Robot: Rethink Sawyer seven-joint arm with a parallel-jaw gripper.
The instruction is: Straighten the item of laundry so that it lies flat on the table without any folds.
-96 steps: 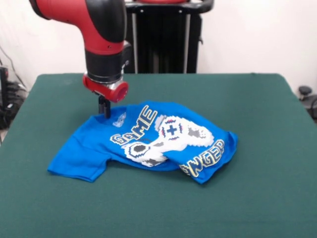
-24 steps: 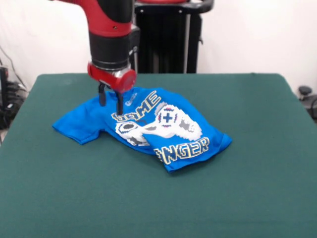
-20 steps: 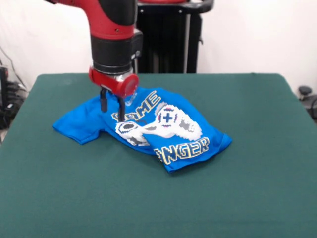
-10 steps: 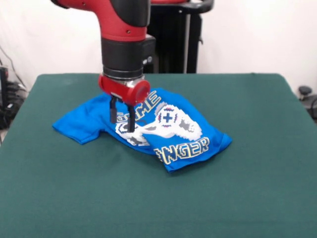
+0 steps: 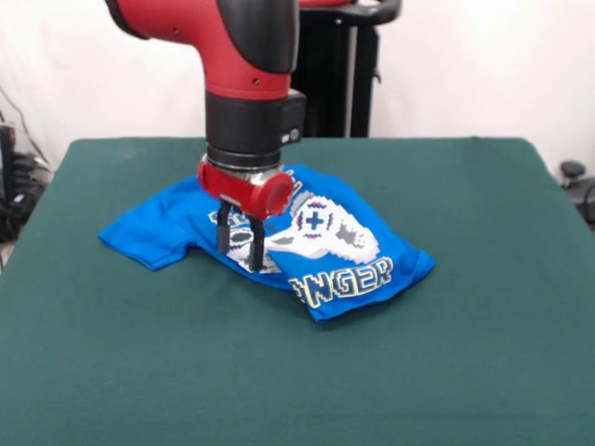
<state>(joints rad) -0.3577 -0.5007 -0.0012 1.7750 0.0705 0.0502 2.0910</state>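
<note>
A pale wall [image 5: 483, 65] stood behind the scene, and a black stand [image 5: 330, 79] rose in front of it at the far edge. Below them, a large desk [image 5: 465, 372] covered with dark green cloth filled most of the front view.

At the left edge of the picture, some dark cables [image 5: 14, 200] hung beside the desk. Further right, the blue T-shirt [image 5: 167, 228] lay on the desk, a little left of the middle. Its left sleeve was spread out flat and pointed toward the left side. The body of the shirt was not flat: it was folded over itself, so the white controller print [image 5: 325, 232] was creased and only the letters "NGER" [image 5: 349, 279] could be read clearly near the front edge. The right corner of the shirt ended in a point on the green cloth.

The red and black arm [image 5: 246, 74] came down from above over the middle of the shirt. The jaws [image 5: 238, 244] pointed downward, with two dark fingers [image 5: 224, 233] fully open and holding nothing. Their tips were just over the folded front part of the shirt; whether they touched the cloth, I could not tell.

At the right edge, a small dark round object [image 5: 574, 172] was visible beyond the desk.
</note>
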